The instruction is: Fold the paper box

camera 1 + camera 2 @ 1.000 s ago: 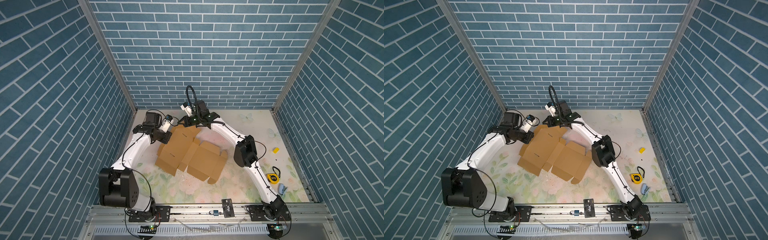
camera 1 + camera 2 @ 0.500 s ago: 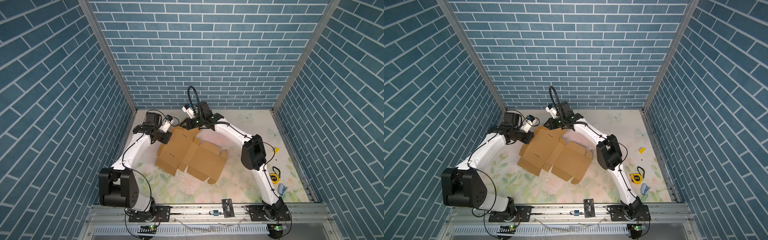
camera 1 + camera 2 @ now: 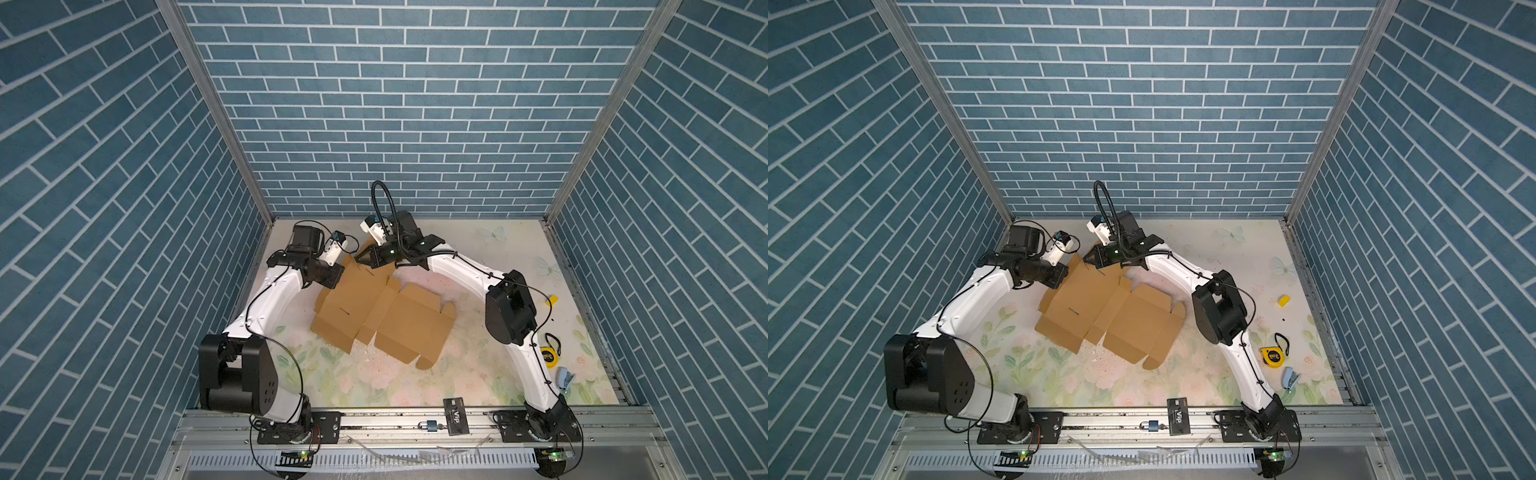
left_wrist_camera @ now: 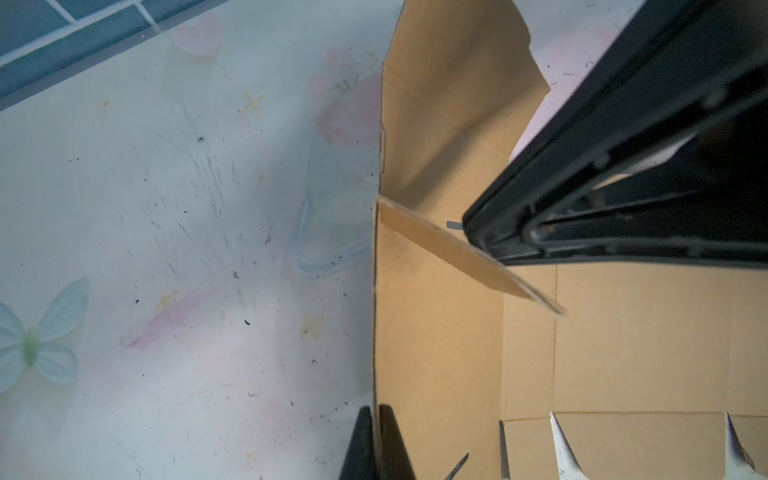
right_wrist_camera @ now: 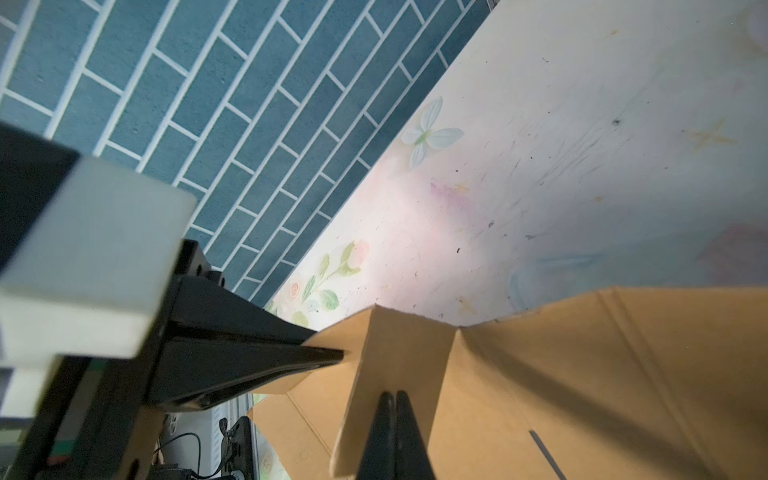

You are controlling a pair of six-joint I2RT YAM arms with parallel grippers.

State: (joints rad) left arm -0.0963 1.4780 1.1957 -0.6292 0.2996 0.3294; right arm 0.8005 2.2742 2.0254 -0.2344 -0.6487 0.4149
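Fold in progress: the paper box (image 3: 376, 318), a light, stiff sheet of corrugated cardboard, is seen lying mostly flat on the flowered surface (image 3: 478, 374) between the two arms. Its far flaps are lifted, with the left pincer (image 4: 375, 419) clamped on a thin card edge and the right pincer shut against a raised flap. Hold is judged best taken near the creases, where the board should bend rather than tear.

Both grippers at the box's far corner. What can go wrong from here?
1. The left gripper pinches only a thin edge of the paper box; it may slip or tear.
2. The shut right gripper works the raised flap right beside it; the two could collide.
3. The rest of the box lies loose and may slide.
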